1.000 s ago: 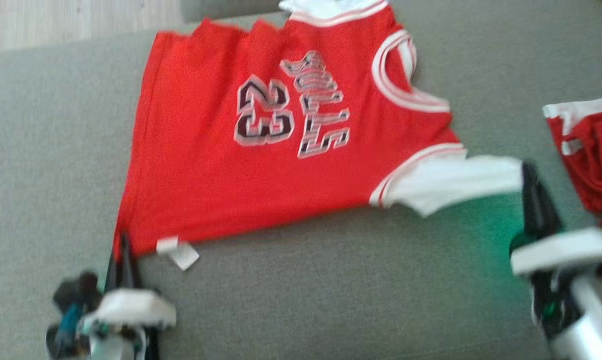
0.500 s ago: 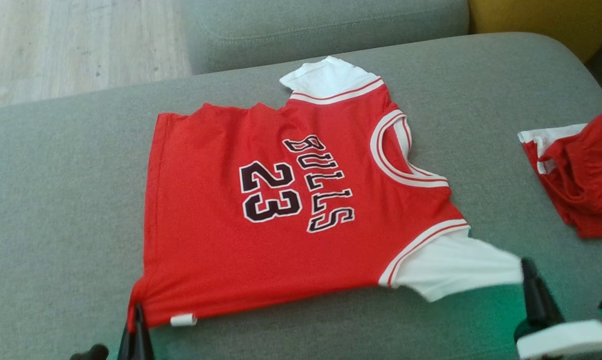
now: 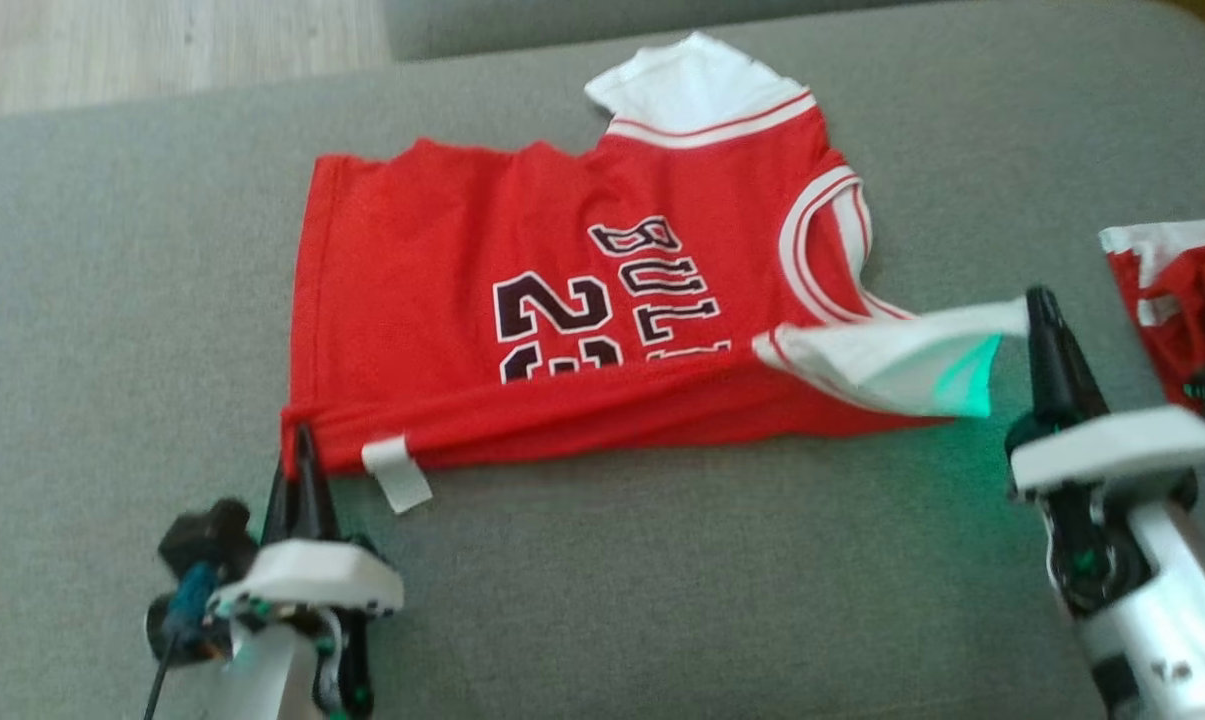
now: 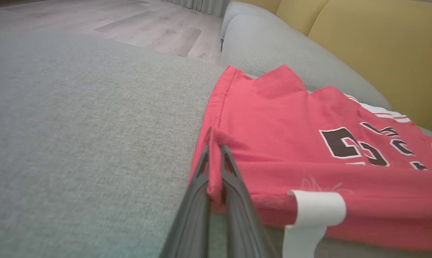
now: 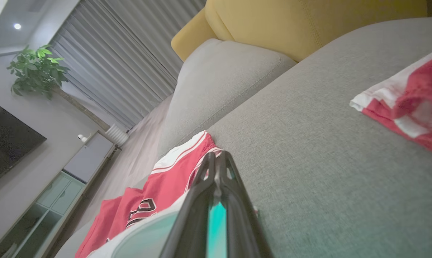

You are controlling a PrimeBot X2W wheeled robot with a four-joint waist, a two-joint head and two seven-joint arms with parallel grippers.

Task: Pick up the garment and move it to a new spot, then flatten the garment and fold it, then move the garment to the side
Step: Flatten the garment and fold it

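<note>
A red jersey (image 3: 442, 250) with white sleeves and dark "BULLS 23" lettering lies spread on the grey sofa seat (image 3: 112, 300). Its near edge is lifted and rolled back over the lettering. My left gripper (image 3: 297, 445) is shut on the jersey's near hem corner (image 4: 216, 168), beside a white label (image 3: 397, 475). My right gripper (image 3: 1037, 305) is shut on the tip of the near white sleeve (image 3: 892, 355), holding it off the cushion. In the right wrist view the jersey (image 5: 155, 193) lies beyond the closed fingers (image 5: 216, 168), with the sleeve fabric to their left.
A second red and white garment (image 3: 1187, 300) lies crumpled at the seat's right edge, close to my right arm. A grey cushion (image 4: 273, 50) and yellow backrest (image 4: 380, 46) stand behind the jersey. Wooden floor (image 3: 162, 40) lies beyond the seat's far left.
Both grippers have risen and moved away from me, carrying the jersey's near edge and sleeve up and over its front. The head camera has also shifted.
</note>
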